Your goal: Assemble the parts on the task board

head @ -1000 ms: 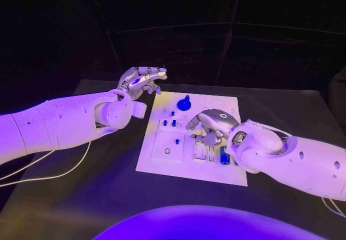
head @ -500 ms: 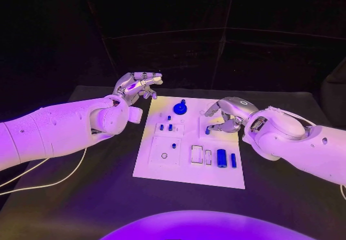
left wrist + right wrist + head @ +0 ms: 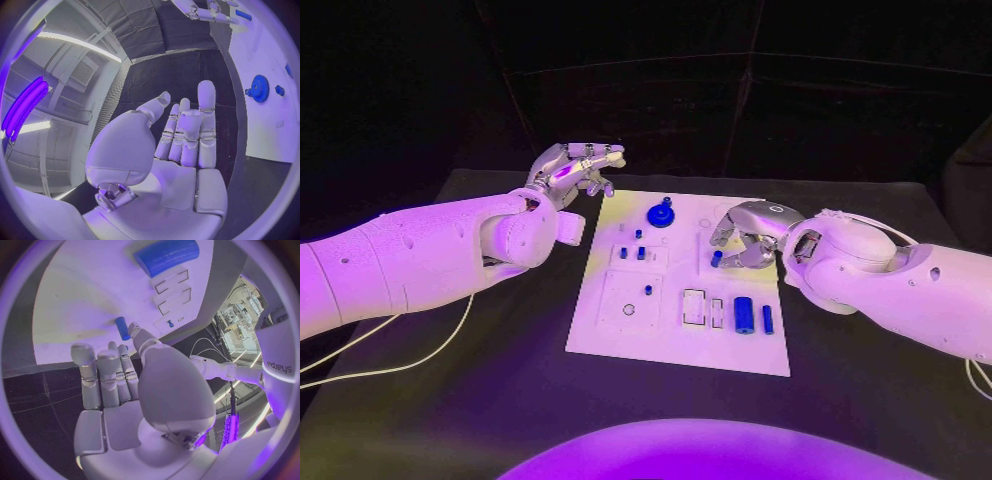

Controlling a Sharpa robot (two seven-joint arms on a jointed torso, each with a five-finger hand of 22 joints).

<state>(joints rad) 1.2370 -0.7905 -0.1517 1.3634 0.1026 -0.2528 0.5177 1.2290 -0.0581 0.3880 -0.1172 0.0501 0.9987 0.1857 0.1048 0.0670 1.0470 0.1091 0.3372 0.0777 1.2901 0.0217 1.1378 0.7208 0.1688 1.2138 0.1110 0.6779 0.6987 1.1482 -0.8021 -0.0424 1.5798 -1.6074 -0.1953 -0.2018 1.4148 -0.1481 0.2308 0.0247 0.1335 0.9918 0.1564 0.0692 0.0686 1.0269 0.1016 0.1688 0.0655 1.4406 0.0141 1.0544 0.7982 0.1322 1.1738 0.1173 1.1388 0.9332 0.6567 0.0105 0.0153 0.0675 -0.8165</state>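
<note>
The white task board lies mid-table. My right hand hovers over its far right part, and the thumb and a fingertip are open near a small blue peg that stands on the board. The right wrist view shows this peg beside the thumb tip, the other fingers straight. My left hand hangs raised off the board's far left corner, holding nothing, its fingers extended side by side. On the board are a blue gear, a thick blue cylinder and a thin blue pin.
Short blue pegs stand in the board's left half, one more nearer me. Rectangular slots lie beside the thick cylinder. A white cable trails over the table's left side. The left wrist view shows the gear.
My right hand has gone from the board's near middle to its far right part, to the peg there, then eased slightly left. The left hand has stayed put. The camera shifted early on.
</note>
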